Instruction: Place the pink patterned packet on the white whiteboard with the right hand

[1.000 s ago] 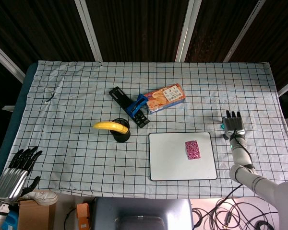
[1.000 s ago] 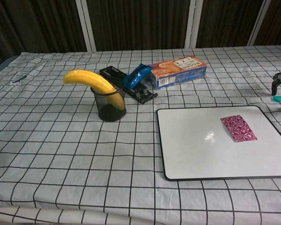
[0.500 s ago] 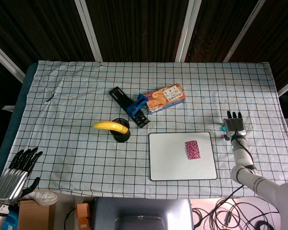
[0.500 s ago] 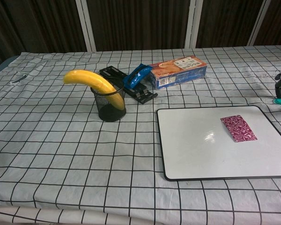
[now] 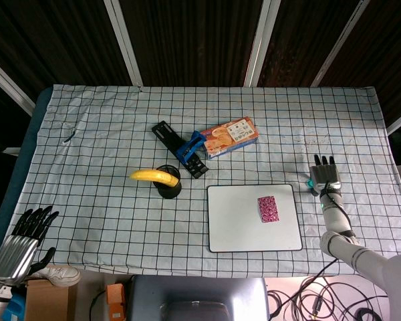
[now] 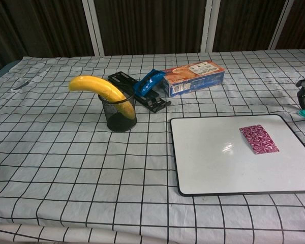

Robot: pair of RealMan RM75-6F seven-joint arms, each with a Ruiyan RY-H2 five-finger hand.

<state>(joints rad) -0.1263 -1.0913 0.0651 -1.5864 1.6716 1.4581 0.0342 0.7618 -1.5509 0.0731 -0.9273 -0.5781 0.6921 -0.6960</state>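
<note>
The pink patterned packet (image 5: 269, 208) (image 6: 258, 139) lies flat on the right half of the white whiteboard (image 5: 235, 224) (image 6: 213, 162), with nothing touching it. My right hand (image 5: 325, 174) (image 6: 304, 94) is off the board to its right, over the tablecloth, holding a small teal object between thumb and finger, the other fingers straight and apart. Only the hand's edge shows at the chest view's right border. My left hand (image 5: 25, 234) hangs below the table's front left corner, fingers spread and empty.
A banana (image 5: 154, 176) (image 6: 99, 89) leans out of a black mesh cup (image 5: 169, 185) (image 6: 120, 115) left of the board. Behind lie a black and blue stapler-like tool (image 5: 184, 150) (image 6: 142, 89) and an orange snack box (image 5: 228, 136) (image 6: 194, 77).
My right hand has shifted very slightly; the packet and board have not moved. The left hand stays where it was.
</note>
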